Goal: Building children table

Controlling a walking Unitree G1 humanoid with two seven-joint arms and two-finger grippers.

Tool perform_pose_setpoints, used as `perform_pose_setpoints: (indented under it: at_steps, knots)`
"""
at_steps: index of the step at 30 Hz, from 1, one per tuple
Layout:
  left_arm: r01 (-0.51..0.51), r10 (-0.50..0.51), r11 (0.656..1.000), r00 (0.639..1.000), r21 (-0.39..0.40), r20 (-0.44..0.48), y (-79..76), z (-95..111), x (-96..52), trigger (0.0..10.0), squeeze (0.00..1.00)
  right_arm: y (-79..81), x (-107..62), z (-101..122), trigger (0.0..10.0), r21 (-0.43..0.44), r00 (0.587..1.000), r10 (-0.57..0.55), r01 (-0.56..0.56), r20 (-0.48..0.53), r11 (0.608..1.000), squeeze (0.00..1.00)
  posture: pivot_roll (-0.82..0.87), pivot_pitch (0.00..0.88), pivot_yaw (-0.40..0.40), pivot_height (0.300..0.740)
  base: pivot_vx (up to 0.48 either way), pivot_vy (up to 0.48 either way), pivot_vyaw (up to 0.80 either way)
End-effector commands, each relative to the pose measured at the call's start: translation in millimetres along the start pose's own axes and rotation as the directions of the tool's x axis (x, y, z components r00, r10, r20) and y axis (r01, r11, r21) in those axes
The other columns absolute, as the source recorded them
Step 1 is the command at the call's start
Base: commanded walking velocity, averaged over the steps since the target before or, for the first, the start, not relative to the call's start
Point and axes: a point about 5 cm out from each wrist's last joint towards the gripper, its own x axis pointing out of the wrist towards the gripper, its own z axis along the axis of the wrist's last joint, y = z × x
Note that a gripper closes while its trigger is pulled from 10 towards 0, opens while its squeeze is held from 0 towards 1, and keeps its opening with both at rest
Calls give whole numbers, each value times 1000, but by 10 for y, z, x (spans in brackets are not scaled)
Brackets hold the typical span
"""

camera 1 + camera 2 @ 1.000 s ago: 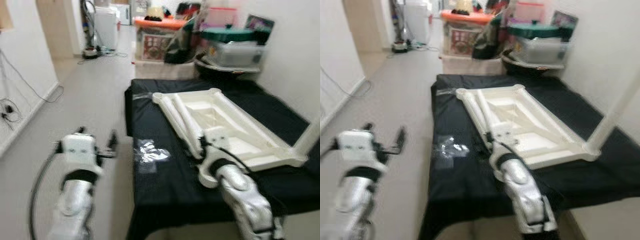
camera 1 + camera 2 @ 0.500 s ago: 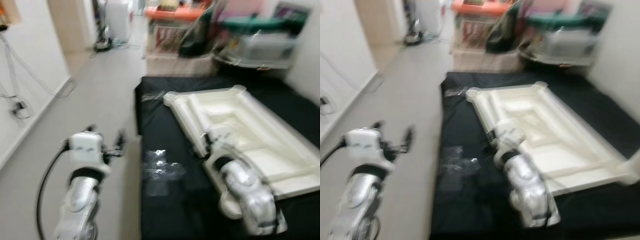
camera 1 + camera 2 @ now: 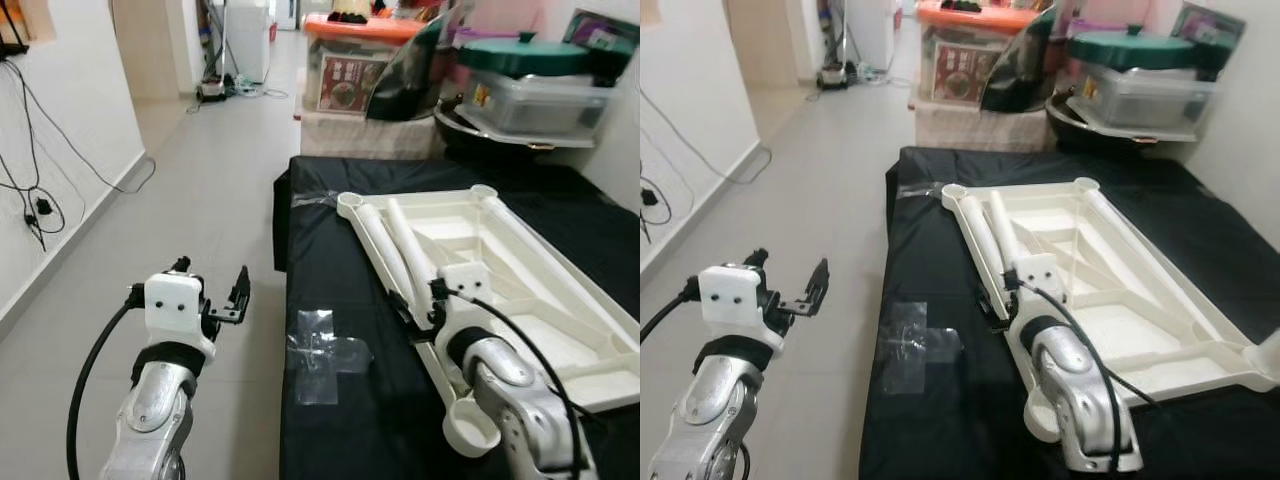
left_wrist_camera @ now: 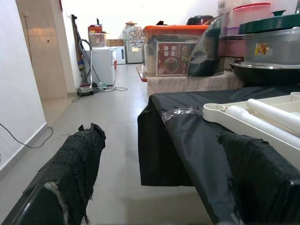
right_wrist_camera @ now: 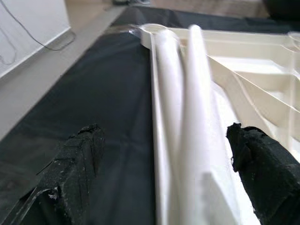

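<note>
Hovering over the left edge of the upturned white tabletop on the black cloth, right gripper spread wide, holding nothing. Lay 2 loose white legs side by side just ahead — long axes running straight away from the jaws, along the tabletop's left rim. Hung well off to the left over bare floor, left gripper likewise open and empty. Nearer arm by far — the right, already straddling those legs.
</note>
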Motion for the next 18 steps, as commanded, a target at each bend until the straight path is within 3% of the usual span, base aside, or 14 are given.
perform_pose_setpoints:
  at_steps: [1,8,12,18]
  knots:
    - [4,-4,1000,1000,5,-8,-14,-34,8,10000,0,-69,-52,1,10000,33,1000,10,-9,-25,999,0,12,0,-82,740,0,0,0]
    - [11,-11,1000,1000,3,-15,-32,-58,22,10000,0,-40,-78,-97,10000,114,993,64,-52,-100,992,0,5,0,-79,740,0,0,0]
    - [11,-11,1000,1000,3,-15,-32,-58,22,10000,0,-40,-78,-97,10000,114,993,64,-52,-100,992,0,5,0,-79,740,0,0,0]
    - [0,1,1000,1000,8,-13,-7,-62,18,10000,0,-80,-54,-231,10000,115,982,23,-2,-185,993,0,14,0,-86,740,0,0,0]
